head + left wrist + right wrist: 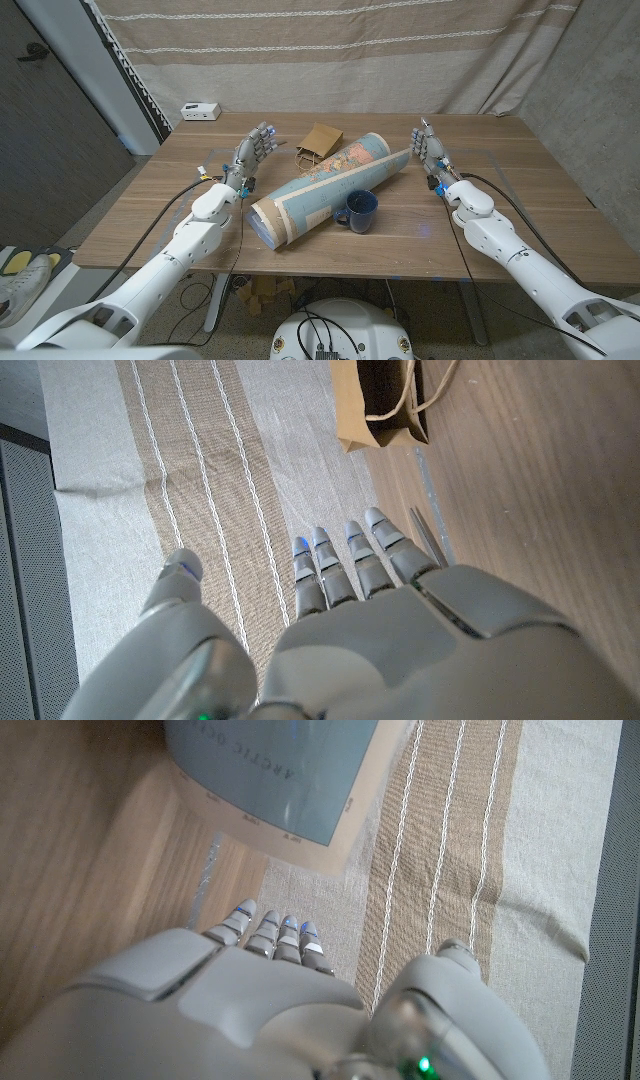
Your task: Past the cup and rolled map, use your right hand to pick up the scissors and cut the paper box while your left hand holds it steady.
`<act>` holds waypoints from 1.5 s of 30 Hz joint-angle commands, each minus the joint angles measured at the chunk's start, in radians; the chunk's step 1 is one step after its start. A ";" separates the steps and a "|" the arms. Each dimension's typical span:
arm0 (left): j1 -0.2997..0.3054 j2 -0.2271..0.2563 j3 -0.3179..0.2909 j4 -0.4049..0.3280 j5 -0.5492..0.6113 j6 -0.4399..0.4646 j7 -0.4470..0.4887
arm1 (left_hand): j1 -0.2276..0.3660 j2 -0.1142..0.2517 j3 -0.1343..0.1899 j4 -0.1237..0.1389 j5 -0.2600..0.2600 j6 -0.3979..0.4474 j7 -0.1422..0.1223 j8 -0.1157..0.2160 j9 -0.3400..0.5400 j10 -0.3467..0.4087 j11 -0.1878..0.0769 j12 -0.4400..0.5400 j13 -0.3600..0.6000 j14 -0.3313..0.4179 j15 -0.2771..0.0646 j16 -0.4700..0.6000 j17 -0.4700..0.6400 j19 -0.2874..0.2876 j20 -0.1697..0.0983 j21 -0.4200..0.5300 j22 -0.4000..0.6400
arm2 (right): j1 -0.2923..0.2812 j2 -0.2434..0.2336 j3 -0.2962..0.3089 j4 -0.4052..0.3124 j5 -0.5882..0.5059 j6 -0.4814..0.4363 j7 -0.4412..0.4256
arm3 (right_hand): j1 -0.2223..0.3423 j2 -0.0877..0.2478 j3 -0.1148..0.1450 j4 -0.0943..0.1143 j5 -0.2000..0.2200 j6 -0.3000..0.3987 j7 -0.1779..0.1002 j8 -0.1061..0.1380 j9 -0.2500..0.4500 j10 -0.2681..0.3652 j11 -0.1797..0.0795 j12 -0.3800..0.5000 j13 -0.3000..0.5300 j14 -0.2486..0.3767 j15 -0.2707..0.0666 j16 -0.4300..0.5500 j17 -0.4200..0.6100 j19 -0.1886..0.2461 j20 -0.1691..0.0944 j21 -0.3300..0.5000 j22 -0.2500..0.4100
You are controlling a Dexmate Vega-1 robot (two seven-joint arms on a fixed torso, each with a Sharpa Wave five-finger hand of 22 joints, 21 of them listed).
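A brown paper bag [320,140] with cord handles lies at the back middle of the table; its open mouth [385,405] faces my left hand. The rolled map [330,185] lies slantwise across the middle, and its printed end [280,770] is close to my right hand. A dark blue cup [358,211] stands against the map's near side. My left hand [255,150] is raised left of the bag, fingers apart and holding nothing. My right hand [428,150] stands right of the map's far end, also holding nothing. A thin grey pointed piece [430,538] lies beyond my left fingertips; I cannot tell whether it is the scissors.
A small white device [200,110] sits at the table's back left corner. A striped curtain [330,50] hangs behind the table. Bare wood [500,160] stretches right of my right hand and along the near edge.
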 commanded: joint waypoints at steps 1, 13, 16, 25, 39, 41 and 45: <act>-0.018 0.009 0.000 0.030 0.033 -0.030 0.001 | 0.011 0.002 0.004 0.000 0.004 0.007 -0.002 0.003 0.004 0.005 -0.002 0.007 0.002 0.001 -0.132 0.006 0.005 0.006 -0.045 0.004 0.004 | -0.009 -0.010 0.001 -0.023 -0.010 -0.014 -0.025 | 0.008 0.002 -0.007 -0.003 0.009 0.001 0.005 0.006 0.002 0.001 -0.001 0.003 0.006 -0.008 -0.005 0.008 0.001 -0.004 0.002 -0.002 0.003; -0.019 0.025 -0.011 0.039 0.058 -0.056 0.017 | 0.019 0.002 0.003 -0.004 0.008 -0.007 -0.015 -0.003 0.002 -0.005 -0.008 0.005 0.001 -0.029 -0.145 -0.002 0.004 -0.019 -0.078 -0.003 0.002 | -0.037 -0.027 0.011 -0.074 -0.028 -0.011 -0.063 | 0.014 0.004 -0.009 -0.006 0.013 0.012 -0.012 0.011 0.002 0.004 -0.025 0.005 0.005 -0.012 -0.023 0.007 0.001 -0.002 -0.007 -0.011 0.003; -0.024 0.032 -0.006 0.043 0.069 -0.058 0.010 | 0.023 0.003 0.003 -0.005 0.010 -0.012 -0.015 -0.005 0.000 -0.017 -0.007 0.002 0.001 -0.053 -0.143 -0.006 0.003 -0.034 -0.091 -0.006 0.002 | -0.042 -0.031 0.010 -0.087 -0.034 -0.016 -0.073 | 0.015 0.004 -0.010 -0.007 0.014 0.012 -0.015 0.011 0.002 0.006 -0.030 0.006 0.005 -0.012 -0.026 0.007 0.001 -0.002 -0.009 -0.013 0.003; -0.025 0.044 -0.004 0.041 0.106 -0.062 0.042 | 0.028 0.003 0.002 -0.006 0.014 -0.025 -0.008 -0.008 -0.001 -0.049 -0.006 -0.005 0.000 -0.079 -0.139 -0.006 0.003 -0.052 -0.100 -0.008 0.001 | -0.058 -0.051 0.017 -0.122 -0.046 -0.029 -0.095 | 0.016 0.004 -0.012 -0.008 0.016 0.009 -0.018 0.010 0.002 0.003 -0.033 0.005 0.005 -0.018 -0.029 0.005 0.001 -0.004 -0.015 -0.019 0.003; -0.071 0.084 0.016 0.041 0.216 -0.054 0.086 | 0.036 0.004 0.001 -0.008 0.018 -0.020 0.003 -0.005 -0.003 -0.059 -0.007 -0.003 0.000 -0.091 -0.140 -0.003 0.003 -0.064 -0.105 -0.007 0.000 | -0.077 -0.066 0.029 -0.137 -0.044 -0.020 -0.093 | 0.025 0.005 -0.013 -0.014 0.021 0.008 -0.024 0.010 0.002 -0.004 -0.041 0.003 0.005 -0.022 -0.041 0.004 0.000 0.003 -0.044 -0.027 0.003; -0.070 0.086 0.019 0.037 0.231 -0.052 0.102 | 0.039 0.004 0.001 -0.008 0.019 -0.013 0.007 -0.002 -0.003 -0.038 -0.008 0.008 -0.001 -0.094 -0.141 -0.002 0.003 -0.066 -0.105 -0.006 0.000 | -0.083 -0.072 0.033 -0.141 -0.047 -0.014 -0.093 | 0.027 0.005 -0.013 -0.015 0.022 0.007 -0.025 0.010 0.002 -0.006 -0.044 0.002 0.005 -0.023 -0.042 0.004 -0.001 0.004 -0.046 -0.028 0.002; -0.061 0.091 0.018 0.017 0.242 -0.030 0.127 | 0.042 0.004 0.001 -0.009 0.020 -0.008 0.010 0.000 -0.003 -0.034 -0.009 0.010 -0.001 -0.099 -0.150 -0.002 0.002 -0.068 -0.108 -0.005 0.000 | -0.095 -0.083 0.042 -0.154 -0.032 -0.026 -0.089 | 0.037 0.005 -0.013 -0.021 0.027 0.010 -0.018 0.012 0.001 -0.005 -0.039 0.003 0.005 -0.021 -0.039 0.005 -0.002 0.026 -0.066 -0.026 0.001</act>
